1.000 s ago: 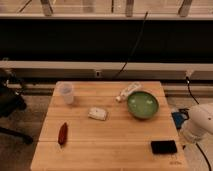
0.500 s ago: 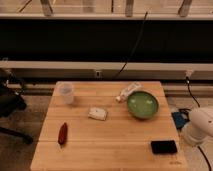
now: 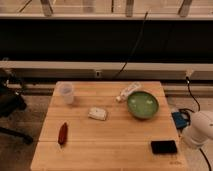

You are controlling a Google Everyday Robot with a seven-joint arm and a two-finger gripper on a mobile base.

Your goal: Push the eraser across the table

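The eraser (image 3: 164, 146) is a flat black block lying near the front right corner of the light wooden table (image 3: 100, 145). My white arm stands off the table's right edge. Its lower end, where the gripper (image 3: 190, 140) is, sits just right of the eraser and a little apart from it. Nothing is seen held in it.
A green bowl (image 3: 142, 105) sits at the right middle with a white tube (image 3: 129, 91) behind it. A clear cup (image 3: 66, 92) is at the back left, a small white packet (image 3: 98, 114) at the centre and a red elongated thing (image 3: 63, 133) at the front left. A blue box (image 3: 180, 120) lies on the floor to the right and a black chair (image 3: 10, 107) stands to the left.
The white arm at the right edge has shifted very slightly downward. The eraser and the other objects have not moved.
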